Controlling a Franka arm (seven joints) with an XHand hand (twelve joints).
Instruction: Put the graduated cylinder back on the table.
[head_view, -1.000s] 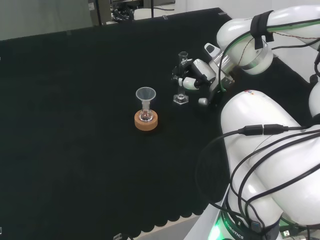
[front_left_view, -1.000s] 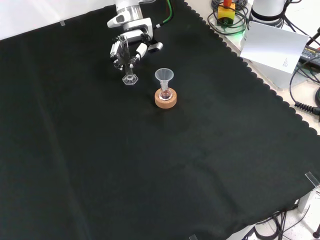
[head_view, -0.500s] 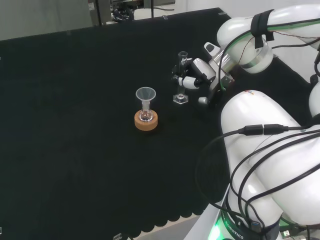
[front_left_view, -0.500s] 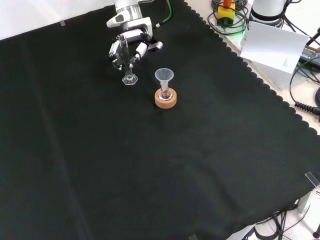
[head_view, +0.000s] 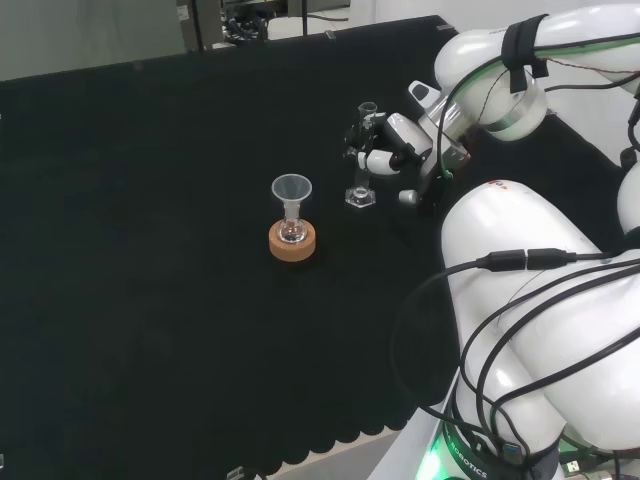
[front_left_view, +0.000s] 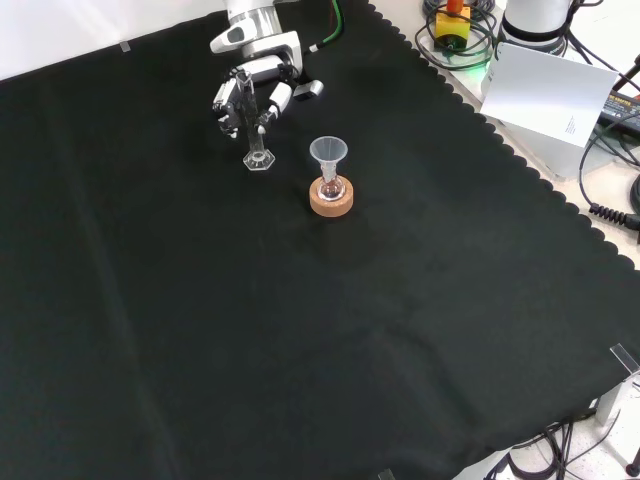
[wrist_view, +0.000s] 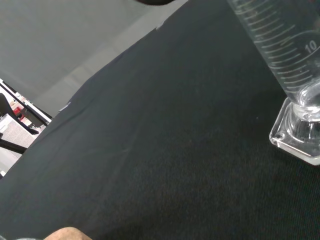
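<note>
the graduated cylinder (front_left_view: 258, 140) stands upright on the black cloth (front_left_view: 300, 330), its hexagonal foot flat on the fabric in the front view and in the wrist view, where the foot sits square on the weave with no gap that i can make out. so the main part of my job looks done: the cylinder is on the table again, near the top of the front view, just up and to the left of the cork ring (front_left_view: 331, 198) that carries a small flask (front_left_view: 330, 187) with a funnel (front_left_view: 328, 152) in its neck.

my hand (front_left_view: 248, 92) is close around the upper part of the tube. my fingers (front_left_view: 226, 100) hang on one side of it and others on the far side, curved and relaxed, not clamped. from the head view, the cylinder (head_view: 362, 150) rises just in front of my hand (head_view: 395, 145), and i cannot tell whether any fingertip is touching the glass.

what i judge is left: draw my fingers clear of the tube without knocking it, then lift away. the cylinder is tall and narrow on a small foot, so a sideways brush could tip it toward the funnel.
</note>
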